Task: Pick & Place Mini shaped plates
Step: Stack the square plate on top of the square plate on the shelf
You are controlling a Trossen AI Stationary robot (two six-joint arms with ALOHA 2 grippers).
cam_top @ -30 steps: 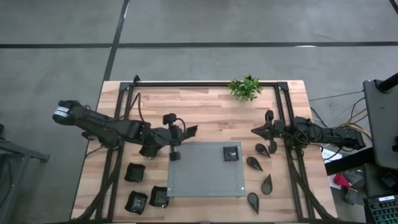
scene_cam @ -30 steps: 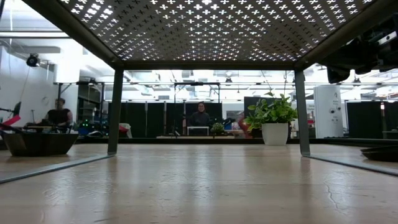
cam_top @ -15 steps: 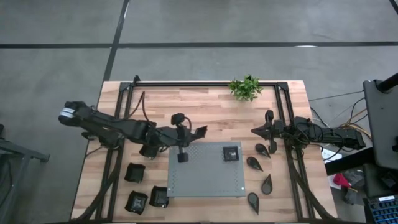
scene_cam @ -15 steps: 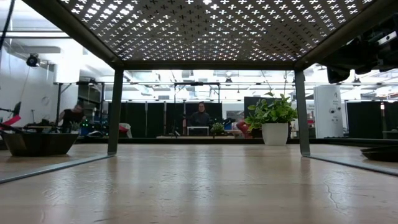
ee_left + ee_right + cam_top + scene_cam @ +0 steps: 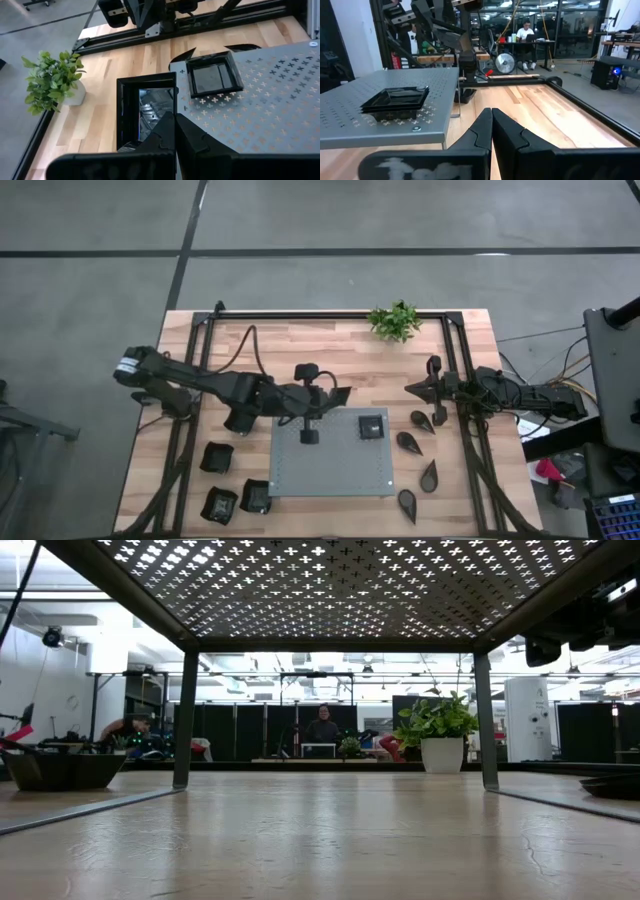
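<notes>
Right now the left gripper (image 5: 330, 396) hangs over the far left edge of the big grey dotted metal mat (image 5: 330, 470), which sits in the middle of the wooden table (image 5: 300, 345). Its two dark fingers (image 5: 162, 137) look pinched together on the rim of a small black square plate (image 5: 146, 112), so this plate is up in the air and not resting on anything. From the left wrist view, nearly all of the held plate is over bare wood and its right rim is about over the mat's edge. The mat lies to the right and near side of this gripper, so I think the next move is a short trip that way and then down. A second black square plate (image 5: 372, 426) already sits on the far right part of the mat, just right of the held one, so the new plate needs its own free spot. More black square plates (image 5: 216, 457) wait on the wood at the near left, and black teardrop plates (image 5: 409, 442) lie on the wood right of the mat. The right gripper (image 5: 412, 390) waits at the right side with its fingers together and holds nothing, so the left arm is the one doing this job
</notes>
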